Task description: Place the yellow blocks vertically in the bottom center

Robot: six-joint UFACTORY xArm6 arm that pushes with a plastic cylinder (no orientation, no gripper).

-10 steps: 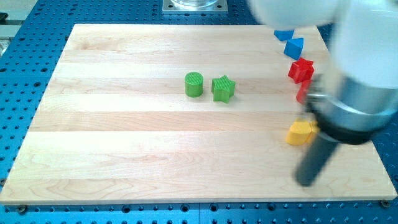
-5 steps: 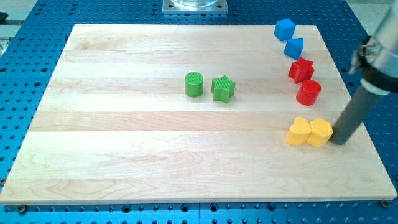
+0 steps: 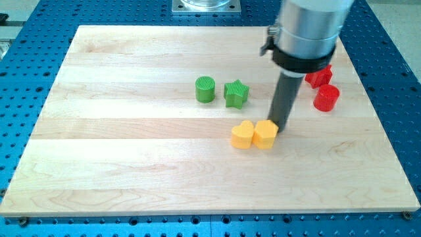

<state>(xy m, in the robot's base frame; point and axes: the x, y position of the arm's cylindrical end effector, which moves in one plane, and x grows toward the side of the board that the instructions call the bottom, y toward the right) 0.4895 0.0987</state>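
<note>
Two yellow blocks lie side by side just right of the board's centre: a heart-like yellow block (image 3: 242, 135) on the left and a hexagon-like yellow block (image 3: 265, 134) touching it on the right. My tip (image 3: 279, 125) rests against the upper right edge of the right yellow block. The rod rises from there to the arm's body at the view's top.
A green cylinder (image 3: 205, 89) and a green star (image 3: 236, 93) sit left of the rod. A red cylinder (image 3: 326, 98) and a partly hidden red star (image 3: 321, 76) lie at the right. The arm hides the blue blocks. The wooden board (image 3: 131, 164) lies on a blue perforated table.
The two yellow blocks have slid left from the board's right side to near its centre, pushed by my tip, which moved left with them. The arm now covers the blue blocks.
</note>
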